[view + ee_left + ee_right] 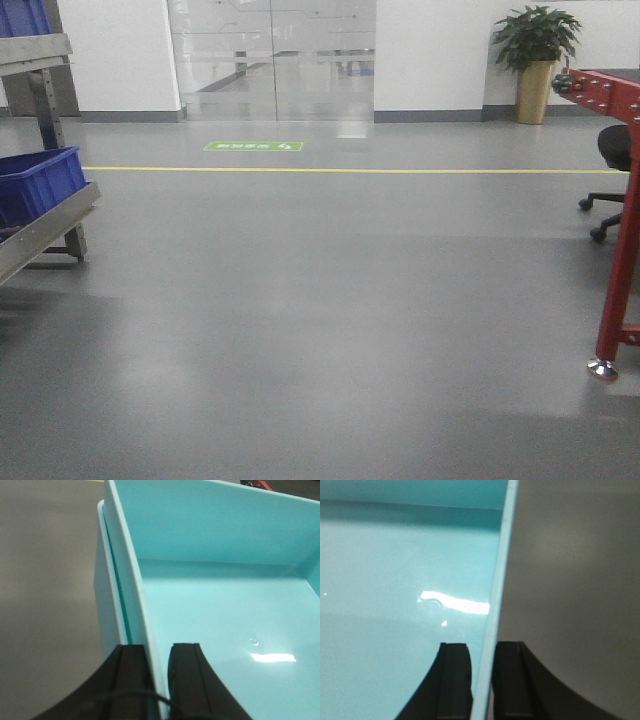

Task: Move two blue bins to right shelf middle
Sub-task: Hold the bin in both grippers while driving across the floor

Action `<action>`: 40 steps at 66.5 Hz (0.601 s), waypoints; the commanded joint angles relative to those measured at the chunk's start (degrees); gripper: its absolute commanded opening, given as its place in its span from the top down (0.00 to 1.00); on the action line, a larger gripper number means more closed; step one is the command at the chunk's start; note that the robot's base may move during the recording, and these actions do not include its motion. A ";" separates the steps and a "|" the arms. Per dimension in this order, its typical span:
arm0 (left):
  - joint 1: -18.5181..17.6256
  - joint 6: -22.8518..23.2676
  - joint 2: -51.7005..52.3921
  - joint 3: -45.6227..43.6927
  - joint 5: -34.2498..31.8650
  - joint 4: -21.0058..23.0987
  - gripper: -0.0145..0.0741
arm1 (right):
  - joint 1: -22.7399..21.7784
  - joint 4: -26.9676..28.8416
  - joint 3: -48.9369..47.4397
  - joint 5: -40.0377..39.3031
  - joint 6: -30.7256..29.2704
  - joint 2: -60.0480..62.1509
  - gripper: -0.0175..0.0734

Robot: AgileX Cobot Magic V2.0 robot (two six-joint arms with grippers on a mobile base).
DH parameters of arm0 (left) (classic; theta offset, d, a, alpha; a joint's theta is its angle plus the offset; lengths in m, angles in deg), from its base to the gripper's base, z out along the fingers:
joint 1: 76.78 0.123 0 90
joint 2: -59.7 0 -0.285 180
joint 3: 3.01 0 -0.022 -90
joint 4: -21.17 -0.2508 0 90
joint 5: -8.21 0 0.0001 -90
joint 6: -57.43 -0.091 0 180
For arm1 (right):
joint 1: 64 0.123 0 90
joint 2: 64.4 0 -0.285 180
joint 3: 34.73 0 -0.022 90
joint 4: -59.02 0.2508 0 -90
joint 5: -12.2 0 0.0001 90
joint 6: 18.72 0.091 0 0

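In the left wrist view, the left pincer [157, 647] sits at the bottom centre of the frame. Its two black fingers [127, 680] are closed to a narrow gap on the left wall of a pale turquoise plastic bin [215, 605]. One finger is outside the wall and one inside. A second pale edge runs just outside that wall, up the left of centre. I cannot tell whether it belongs to another bin nested beneath.

In the right wrist view, the right pincer [482, 645] is at the bottom centre, likewise pinched on a thin wall of the bin [395, 580]. One black finger is on each side of the wall. The bin's glossy inside fills the left half of that frame, and smooth grey floor [570, 580] fills the right.

The front view shows two dark blue plastic bins [40, 185] on a grey metal shelf [45, 225] at the left edge. One is at mid-height and the other [20, 15] is in the upper left corner. At the right are one red metal frame [625, 250], one black office chair [615, 150] and one potted green plant [535, 35]. One yellow floor line [350, 170] crosses the frame.
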 commanded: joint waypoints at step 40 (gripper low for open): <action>-1.57 -0.67 0.90 -0.99 -2.76 8.61 0.96 | 0.83 3.12 -0.93 -7.07 0.11 0.49 0.98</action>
